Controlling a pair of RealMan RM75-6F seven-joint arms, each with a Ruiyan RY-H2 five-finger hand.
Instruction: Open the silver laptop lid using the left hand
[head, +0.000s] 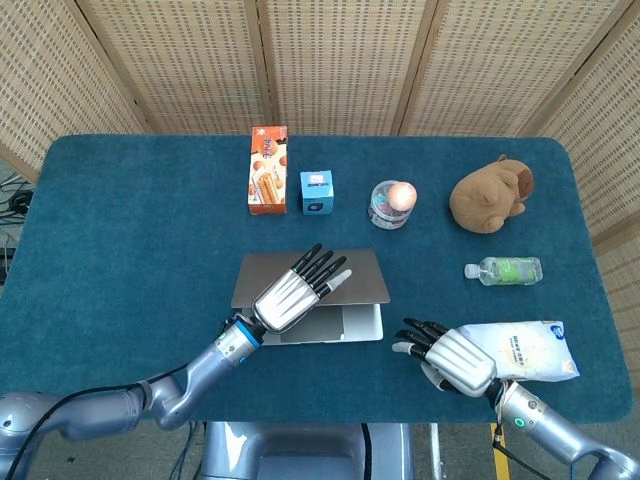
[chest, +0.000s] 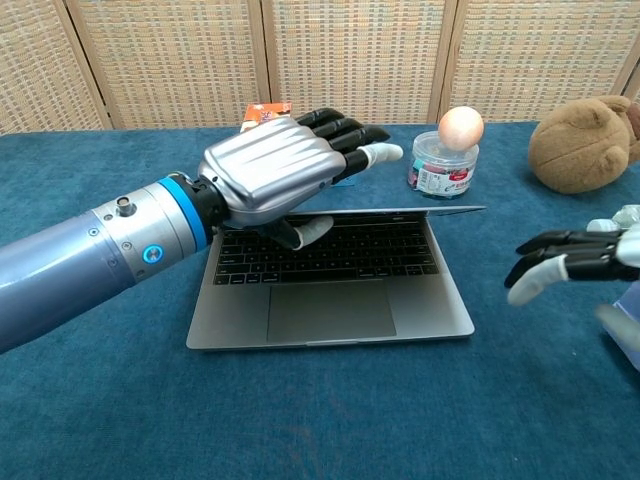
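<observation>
Your open left hand (chest: 270, 175) props up the thin silver laptop lid's (head: 360, 275) edge, thumb underneath, mid-lift — swing it upright next.

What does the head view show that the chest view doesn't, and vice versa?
Head only: blue box, white packet behind the right hand, the whole bottle.
Chest only: laptop keyboard, thumb under the partly raised lid.
Both: left hand on the lid, brown plush, jar.
</observation>
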